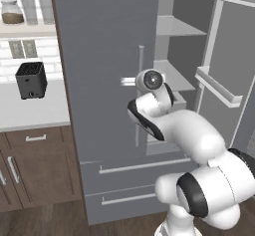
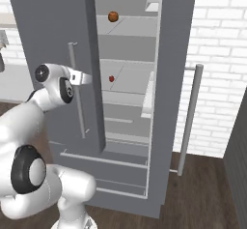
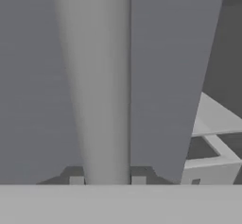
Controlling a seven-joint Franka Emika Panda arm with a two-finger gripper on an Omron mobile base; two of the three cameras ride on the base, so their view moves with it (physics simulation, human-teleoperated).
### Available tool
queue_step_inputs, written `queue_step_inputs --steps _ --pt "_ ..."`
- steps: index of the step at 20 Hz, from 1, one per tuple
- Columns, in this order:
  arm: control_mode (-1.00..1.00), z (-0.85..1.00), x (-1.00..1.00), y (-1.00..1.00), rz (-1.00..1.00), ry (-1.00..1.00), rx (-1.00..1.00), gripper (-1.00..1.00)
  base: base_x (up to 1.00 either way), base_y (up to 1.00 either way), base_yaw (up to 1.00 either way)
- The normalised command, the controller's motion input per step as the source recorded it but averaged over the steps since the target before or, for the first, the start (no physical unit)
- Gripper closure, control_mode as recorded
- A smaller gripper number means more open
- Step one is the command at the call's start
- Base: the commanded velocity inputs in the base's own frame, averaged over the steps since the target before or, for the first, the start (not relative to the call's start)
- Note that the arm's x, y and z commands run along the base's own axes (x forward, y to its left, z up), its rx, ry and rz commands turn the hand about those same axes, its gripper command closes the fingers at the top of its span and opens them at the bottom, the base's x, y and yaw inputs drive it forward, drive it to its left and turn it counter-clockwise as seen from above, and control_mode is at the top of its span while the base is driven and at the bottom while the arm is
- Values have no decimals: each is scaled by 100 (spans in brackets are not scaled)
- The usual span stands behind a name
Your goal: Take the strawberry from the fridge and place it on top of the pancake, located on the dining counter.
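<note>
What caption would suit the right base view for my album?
Fingers shut on the fridge door's handle, strawberry waiting on a shelf inside.

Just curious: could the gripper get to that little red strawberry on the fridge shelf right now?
Probably not yet. The gripper is shut on the left door's handle, and that door stands between the arm and the strawberry. The right door is open, though.

Claw [image 3: 107, 180] tips clamped on silver door handle [image 3: 97, 86], fridge [image 3: 160, 76] shelves beyond
</note>
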Motion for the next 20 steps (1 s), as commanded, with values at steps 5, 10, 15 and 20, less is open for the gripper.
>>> queue_step_inputs --steps 5,10,15,20 --pt "-100 0 -85 29 -14 2 -4 100 0 0 0" --pt "-100 2 -77 36 -15 7 -2 100 0 0 0" --pt "-100 0 -80 48 -13 12 -3 100 0 0 0" --pt "-100 -3 -47 50 -12 12 -1 -100 0 0 0"
